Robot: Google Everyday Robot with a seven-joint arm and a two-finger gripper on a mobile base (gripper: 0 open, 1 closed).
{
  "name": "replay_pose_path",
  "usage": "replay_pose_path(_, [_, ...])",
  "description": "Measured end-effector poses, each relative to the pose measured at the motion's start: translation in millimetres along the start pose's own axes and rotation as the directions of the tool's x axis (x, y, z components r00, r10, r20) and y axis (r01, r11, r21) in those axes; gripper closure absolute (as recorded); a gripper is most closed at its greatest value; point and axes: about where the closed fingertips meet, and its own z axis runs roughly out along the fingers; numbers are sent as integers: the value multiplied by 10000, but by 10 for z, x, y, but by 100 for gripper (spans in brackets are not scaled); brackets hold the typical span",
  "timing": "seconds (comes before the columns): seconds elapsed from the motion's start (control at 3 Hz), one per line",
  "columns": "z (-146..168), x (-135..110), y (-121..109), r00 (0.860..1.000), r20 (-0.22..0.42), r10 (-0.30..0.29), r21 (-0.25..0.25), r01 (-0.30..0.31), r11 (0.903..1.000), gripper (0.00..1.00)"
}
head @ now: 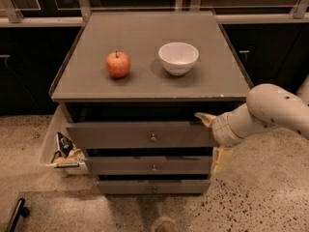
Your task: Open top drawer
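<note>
The top drawer [140, 134] is the widest grey front under the cabinet top, with a small round metal knob [153, 138]. It stands slightly out from the cabinet, with a dark gap above it. My gripper [213, 139] is at the drawer's right end. It is open: one cream finger [204, 119] lies over the front's top edge and the other [221, 159] hangs below it. The knob is well to the gripper's left.
Two narrower drawer fronts [150, 166] [153, 186] sit below. A red apple [118, 64] and a white bowl [178, 57] stand on the cabinet top [96, 88]. A white bin of clutter [60, 151] stands at the cabinet's left. Dark cabinets line the back.
</note>
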Motion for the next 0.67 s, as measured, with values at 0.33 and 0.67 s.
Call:
replay_pose_path(0.33, [48, 28, -57, 10000, 5, 64, 118, -64, 9999, 0])
replay_pose_path(0.67, [165, 59, -215, 9999, 152, 11, 281, -15, 9996, 0])
